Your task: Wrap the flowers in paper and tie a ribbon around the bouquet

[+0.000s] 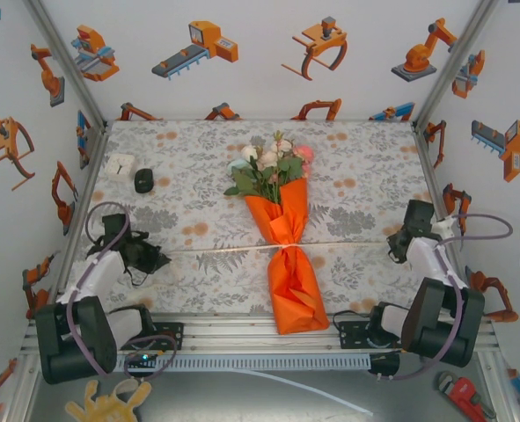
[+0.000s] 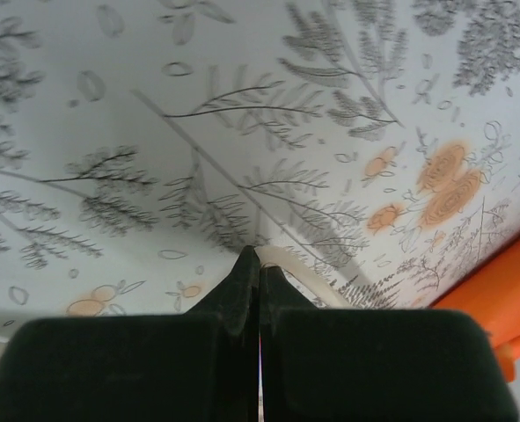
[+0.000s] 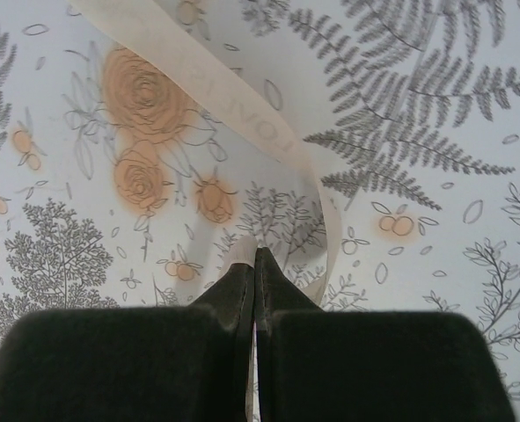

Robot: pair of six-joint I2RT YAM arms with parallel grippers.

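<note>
The bouquet (image 1: 281, 237) lies mid-table, with the flowers (image 1: 273, 167) pointing to the far side and the orange paper (image 1: 295, 286) flaring toward the near edge. A cream ribbon (image 1: 347, 242) cinches the paper at its waist and runs out to both sides. My left gripper (image 1: 158, 258) is shut on the ribbon's left end. In the left wrist view the ribbon (image 2: 308, 266) leaves the left gripper's (image 2: 258, 255) tips toward the paper (image 2: 497, 294). My right gripper (image 1: 393, 244) is shut on the right end. In the right wrist view the ribbon (image 3: 242, 110) loops back to the right gripper's (image 3: 255, 255) tips.
A white square box (image 1: 119, 165) and a small black object (image 1: 144, 180) sit at the back left of the floral tablecloth (image 1: 365, 167). Printed walls close in the table on three sides. A red wrench (image 1: 462, 396) lies beyond the near rail at the right.
</note>
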